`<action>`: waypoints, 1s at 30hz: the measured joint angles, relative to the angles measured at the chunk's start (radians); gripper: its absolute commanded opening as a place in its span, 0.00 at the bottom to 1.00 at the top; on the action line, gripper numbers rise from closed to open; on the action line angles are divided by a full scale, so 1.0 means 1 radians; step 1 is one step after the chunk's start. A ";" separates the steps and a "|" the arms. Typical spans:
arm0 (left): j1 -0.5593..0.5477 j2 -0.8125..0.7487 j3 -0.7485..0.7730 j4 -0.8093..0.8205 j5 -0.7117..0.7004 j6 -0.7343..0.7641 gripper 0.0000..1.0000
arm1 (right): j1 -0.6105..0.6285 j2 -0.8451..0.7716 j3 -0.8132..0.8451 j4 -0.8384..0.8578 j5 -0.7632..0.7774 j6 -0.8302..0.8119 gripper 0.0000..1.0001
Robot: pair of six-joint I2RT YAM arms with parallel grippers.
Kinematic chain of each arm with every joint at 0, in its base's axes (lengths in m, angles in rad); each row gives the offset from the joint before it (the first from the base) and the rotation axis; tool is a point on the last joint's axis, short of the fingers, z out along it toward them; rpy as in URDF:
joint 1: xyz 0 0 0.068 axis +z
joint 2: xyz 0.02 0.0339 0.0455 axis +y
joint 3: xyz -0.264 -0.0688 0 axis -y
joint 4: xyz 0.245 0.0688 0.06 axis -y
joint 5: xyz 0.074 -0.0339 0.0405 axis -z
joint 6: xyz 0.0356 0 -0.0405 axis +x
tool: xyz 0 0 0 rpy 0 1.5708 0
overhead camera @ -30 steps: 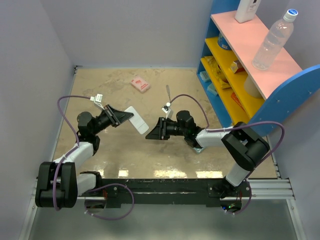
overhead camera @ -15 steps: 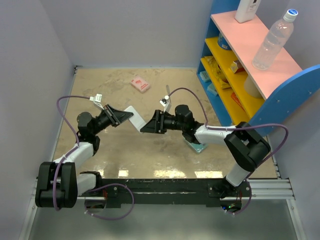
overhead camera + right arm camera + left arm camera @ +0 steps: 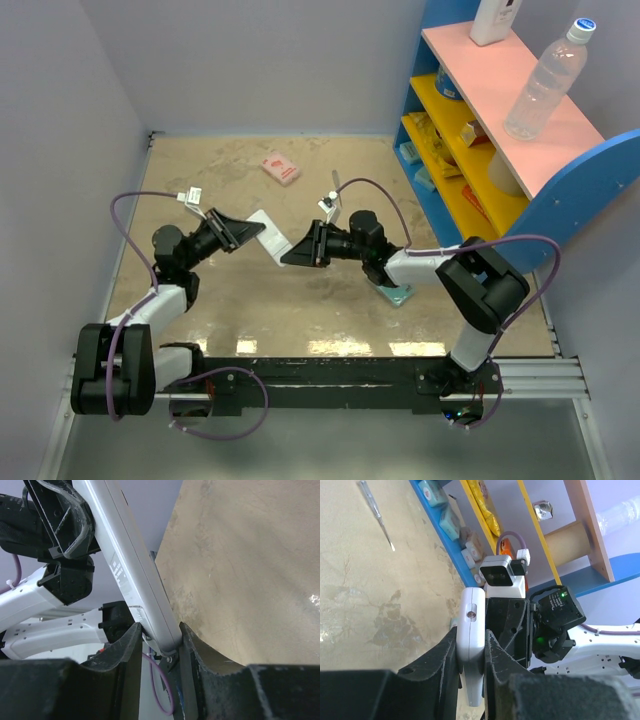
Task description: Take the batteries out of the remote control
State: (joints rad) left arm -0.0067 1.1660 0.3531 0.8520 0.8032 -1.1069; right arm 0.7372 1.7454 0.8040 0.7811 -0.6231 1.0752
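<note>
The remote control (image 3: pixel 271 238), a slim white bar, hangs above the table between both arms. My left gripper (image 3: pixel 256 232) is shut on its left end. In the left wrist view the remote control (image 3: pixel 472 625) sits edge-on between the black fingers of the left gripper (image 3: pixel 471 642). My right gripper (image 3: pixel 291 254) is shut on the other end. The right wrist view shows the remote control (image 3: pixel 131 567) slanting down into the right gripper (image 3: pixel 159 632), with both pads against its sides. The batteries are hidden.
A pink packet (image 3: pixel 280 168) lies at the back of the table and a thin screwdriver (image 3: pixel 336 183) lies behind the right arm. A teal flat box (image 3: pixel 396 293) rests under the right forearm. The blue shelf unit (image 3: pixel 455 215) stands at the right, with a bottle (image 3: pixel 543 78) on top.
My right gripper has moved left to the remote's free end, opened and then closed on it. The left gripper has kept its hold and barely shifted.
</note>
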 measured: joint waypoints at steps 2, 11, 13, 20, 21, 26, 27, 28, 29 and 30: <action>0.000 0.002 0.000 -0.006 0.005 0.003 0.00 | 0.002 0.000 -0.013 0.019 -0.001 0.002 0.25; -0.002 0.014 0.003 -0.038 0.022 0.026 0.00 | 0.003 0.000 -0.048 0.055 0.001 0.002 0.25; -0.002 0.014 0.006 -0.054 0.026 0.033 0.00 | 0.003 0.000 -0.054 0.061 0.002 0.002 0.26; -0.008 0.014 0.011 -0.092 0.032 0.056 0.00 | 0.004 0.000 -0.068 0.066 0.002 0.000 0.24; -0.008 0.014 0.012 -0.096 0.032 0.056 0.00 | 0.004 0.000 -0.069 0.066 0.002 0.000 0.28; -0.008 0.014 0.013 -0.114 0.031 0.061 0.00 | 0.004 0.000 -0.072 0.065 0.002 -0.002 0.37; -0.008 0.014 0.015 -0.120 0.028 0.064 0.00 | 0.004 0.000 -0.073 0.062 0.005 -0.008 0.31; -0.008 0.014 0.016 -0.122 0.023 0.071 0.00 | 0.004 0.000 -0.077 0.053 0.005 -0.018 0.29; -0.006 0.014 0.016 -0.127 0.009 0.079 0.00 | 0.003 0.000 -0.079 0.050 0.004 -0.019 0.26; -0.005 0.014 0.017 -0.134 -0.005 0.086 0.00 | 0.002 0.000 -0.082 0.046 0.003 -0.022 0.25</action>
State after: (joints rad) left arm -0.0113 1.1801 0.3702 0.7185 0.7979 -1.0210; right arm 0.7395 1.7454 0.7223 0.8272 -0.6197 1.0534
